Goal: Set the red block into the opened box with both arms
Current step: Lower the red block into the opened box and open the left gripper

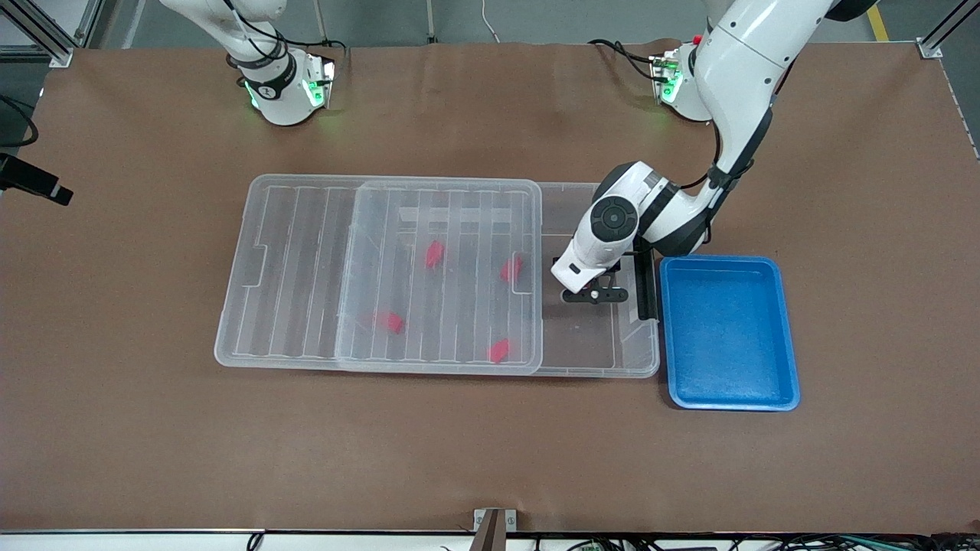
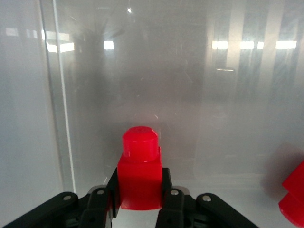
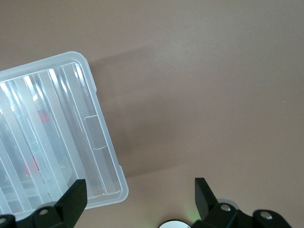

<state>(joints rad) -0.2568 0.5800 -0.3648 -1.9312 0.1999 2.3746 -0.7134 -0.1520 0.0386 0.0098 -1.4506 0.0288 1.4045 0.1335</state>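
My left gripper (image 2: 139,202) is over the uncovered end of the box (image 1: 597,348), and its fingers (image 2: 172,202) are opening around the red block (image 2: 139,173). My right gripper (image 3: 140,194) waits over the table (image 3: 213,85) near the lid (image 3: 52,137), fingers spread wide, holding nothing.

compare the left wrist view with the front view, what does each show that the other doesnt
Only the left wrist view shows the left tool opening around a red block, nub end pointing away from the fingers.

Only the front view shows the whole table, the blue tray beside the box at the left arm's end, the ribbed lid slid toward the right arm's end, and four red blocks under it.

Both show the clear box, with the left tool over its uncovered end, and at least one other red block in it.
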